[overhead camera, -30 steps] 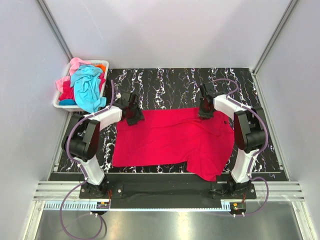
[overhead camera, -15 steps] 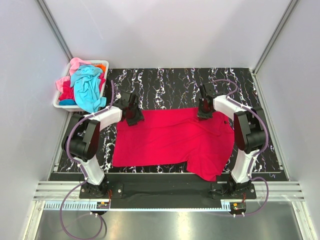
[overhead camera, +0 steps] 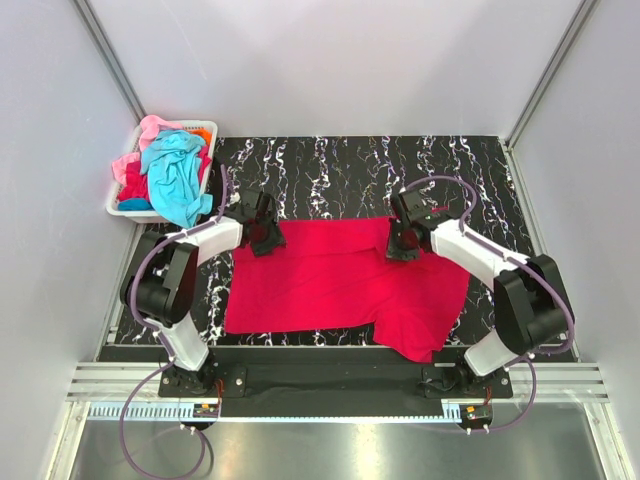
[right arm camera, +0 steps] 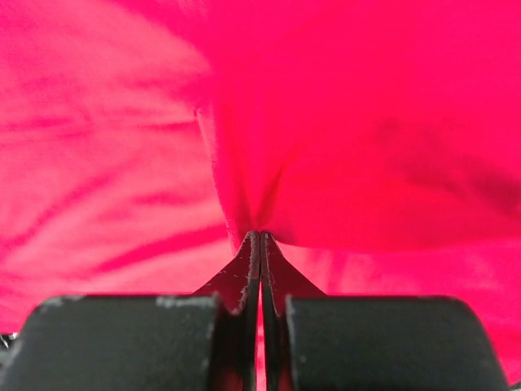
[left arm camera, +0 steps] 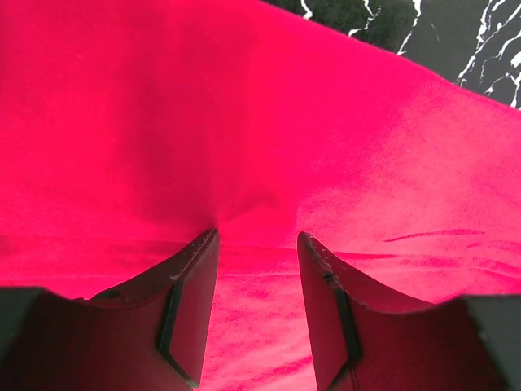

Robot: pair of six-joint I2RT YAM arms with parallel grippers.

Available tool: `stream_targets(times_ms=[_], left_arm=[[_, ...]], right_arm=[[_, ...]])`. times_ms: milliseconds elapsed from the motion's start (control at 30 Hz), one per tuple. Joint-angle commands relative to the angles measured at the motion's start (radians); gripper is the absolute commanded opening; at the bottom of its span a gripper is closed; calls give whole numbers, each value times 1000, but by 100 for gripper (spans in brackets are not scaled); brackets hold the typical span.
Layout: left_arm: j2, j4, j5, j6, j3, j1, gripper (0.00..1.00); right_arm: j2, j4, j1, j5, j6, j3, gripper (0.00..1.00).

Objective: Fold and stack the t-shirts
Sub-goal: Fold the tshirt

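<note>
1. The red t-shirt (overhead camera: 340,275) lies spread on the table (overhead camera: 330,160) between the two arms, and its near right part sags out of square. The right gripper (right arm camera: 259,235) is closed tight on a small pinch of the shirt, in from its far edge. The left gripper (left arm camera: 257,236) sits at the far left corner with its fingers about half apart. Cloth puckers at one fingertip, but I cannot tell whether any of it is caught.
2. The main risk is an uneven hold. If both arms pull now, probably only the right side comes along, so the shirt twists and the fold goes crooked.
3. The right pinch is thin and could slip out under tension. I cannot tell how many layers it has, and a single layer would pull away from the one beneath.
4. The skewed near right flap could get creased in if cloth is folded over it before it is flattened.
5. The left arm works near the basket (overhead camera: 118,208) at the far left. The turquoise t-shirt (overhead camera: 175,175) hangs over the basket's near rim, and a wide sweep could snag it.
6. Counts:
   - Two arms and two grippers.
   - One shirt on the table and one basket.
   - In the basket, one turquoise shirt, one pink t-shirt (overhead camera: 150,130), a sliver of orange t-shirt (overhead camera: 203,133) and a red patch (overhead camera: 133,187) that may be another shirt. The exact number is hidden.
   - No folded stack shows.
</note>
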Motion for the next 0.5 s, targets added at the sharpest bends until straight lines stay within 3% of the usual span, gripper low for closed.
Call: stream_targets(times_ms=[0,33,67,167,200,333,467], left_arm=[[-60,17,-44,7,-22,-6,48],[-63,17,-56,5,-28,-9,48],[-75,19,-62,5,-34,-9,48],[-94,19,-90,7,-61,-12,49],[-98,17,-97,8,-65,-14,49],[-106,20,-110,14,-72,-15,49],[-100,17,-107,26,-43,-15,49]], right_arm=[[-54,-12,49,-26,66,-60,6],[-63,-17,60,-26,87,-71,13],[-75,-20,71,-26,98,-79,28],[-144,-49,95,40,144,-97,32],[-181,-53,94,60,152,-100,39],[-230,-72,95,201,148,-75,40],[-159,-87,95,282,91,-13,42]])
